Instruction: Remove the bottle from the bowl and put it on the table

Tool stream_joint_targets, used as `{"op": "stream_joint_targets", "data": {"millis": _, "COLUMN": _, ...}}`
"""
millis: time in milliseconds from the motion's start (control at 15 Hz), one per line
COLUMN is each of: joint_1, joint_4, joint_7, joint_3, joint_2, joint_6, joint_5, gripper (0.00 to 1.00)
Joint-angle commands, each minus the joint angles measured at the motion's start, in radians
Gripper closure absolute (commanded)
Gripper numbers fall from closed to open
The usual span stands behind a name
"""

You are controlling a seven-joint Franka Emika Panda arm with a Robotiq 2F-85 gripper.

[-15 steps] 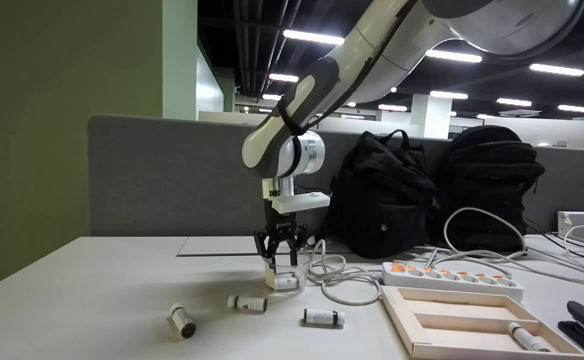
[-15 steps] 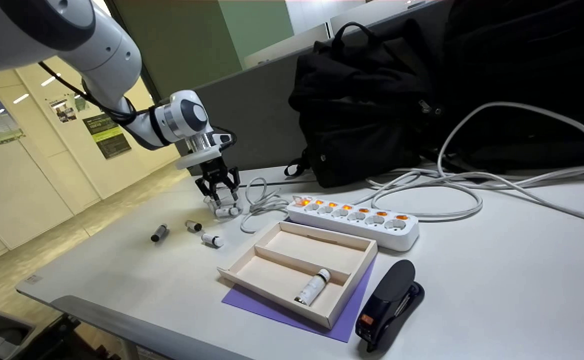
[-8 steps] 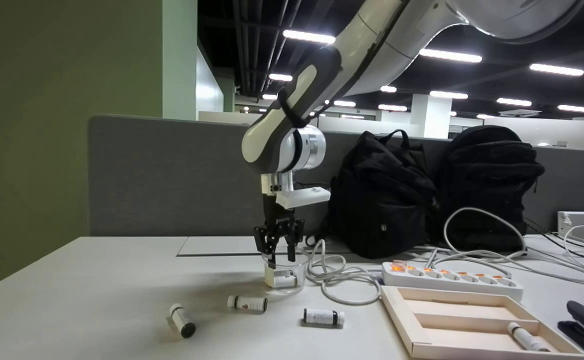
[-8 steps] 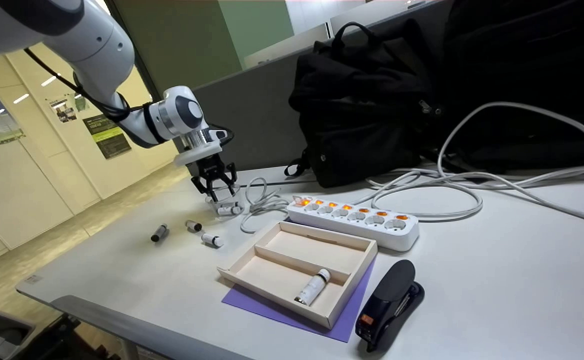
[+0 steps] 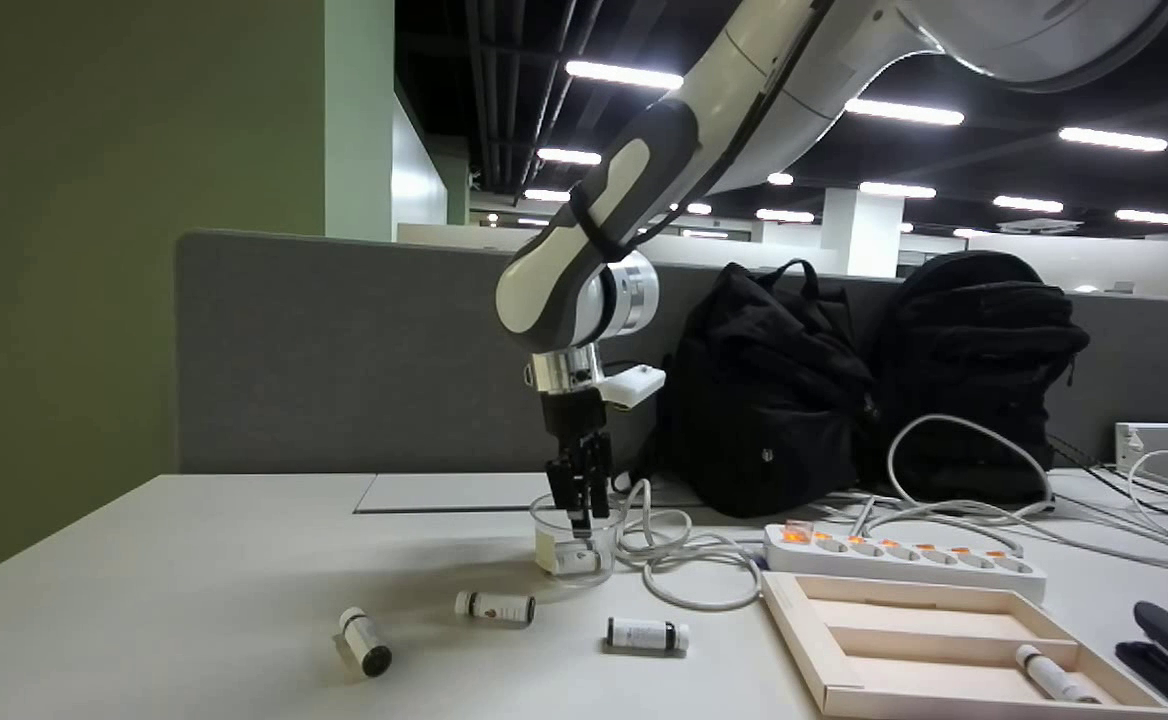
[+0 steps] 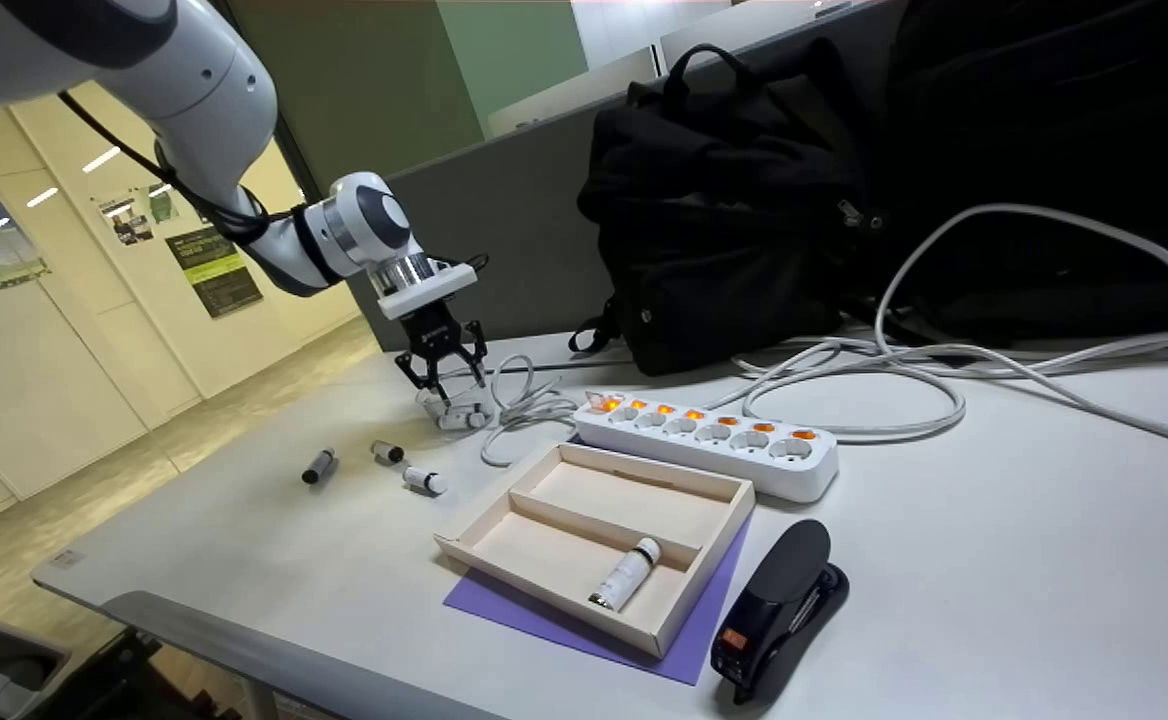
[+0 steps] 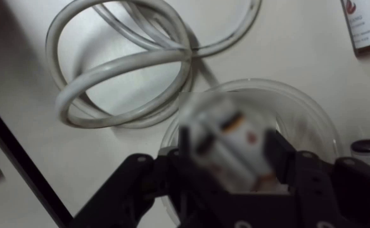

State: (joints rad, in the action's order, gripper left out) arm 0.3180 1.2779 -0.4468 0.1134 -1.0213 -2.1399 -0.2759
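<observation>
The clear bowl stands on the off-white table, also in an exterior view and the wrist view. Small white-labelled bottles lie in it, one showing in both exterior views. The wrist view shows two, side by side and blurred: one nearer the right finger, one nearer the left. My gripper is open, pointing down, fingertips at or inside the bowl's rim; it also shows in the other views. Contact with the bottles cannot be told.
Loose bottles lie on the table before the bowl. Grey cable loops lie beside it. A power strip, a wooden tray holding a bottle, a stapler and backpacks are further off.
My gripper rose slightly, then turned about its vertical axis and shifted right over the bowl's middle. The bowl and its bottle have shifted very slightly right. The loose bottles have not moved.
</observation>
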Motion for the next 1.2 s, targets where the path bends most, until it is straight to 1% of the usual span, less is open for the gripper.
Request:
{"op": "stream_joint_targets", "data": {"millis": 0, "joint_1": -0.011, "joint_4": -0.007, "joint_7": -0.002, "joint_3": 0.016, "joint_2": -0.005, "joint_6": 0.006, "joint_5": -0.015, "gripper": 0.37}}
{"op": "stream_joint_targets", "data": {"millis": 333, "joint_1": -0.011, "joint_4": -0.007, "joint_7": -0.002, "joint_3": 0.019, "joint_2": -0.010, "joint_6": 0.005, "joint_5": -0.014, "gripper": 0.37}}
{"op": "stream_joint_targets", "data": {"millis": 400, "joint_1": -0.011, "joint_4": -0.007, "joint_7": -0.002, "joint_3": 0.019, "joint_2": -0.010, "joint_6": 0.005, "joint_5": -0.014, "gripper": 0.12}}
{"op": "stream_joint_targets", "data": {"millis": 667, "joint_1": -0.003, "joint_4": 0.001, "joint_7": -0.136, "joint_3": 0.026, "joint_2": -0.012, "joint_6": -0.008, "joint_5": -0.089, "gripper": 0.12}}
{"op": "stream_joint_targets", "data": {"millis": 867, "joint_1": -0.007, "joint_4": 0.007, "joint_7": -0.244, "joint_3": 0.035, "joint_2": -0.016, "joint_6": -0.047, "joint_5": -0.133, "gripper": 0.12}}
{"op": "stream_joint_targets", "data": {"millis": 1133, "joint_1": -0.012, "joint_4": 0.001, "joint_7": -0.354, "joint_3": 0.049, "joint_2": -0.027, "joint_6": -0.085, "joint_5": -0.127, "gripper": 0.12}}
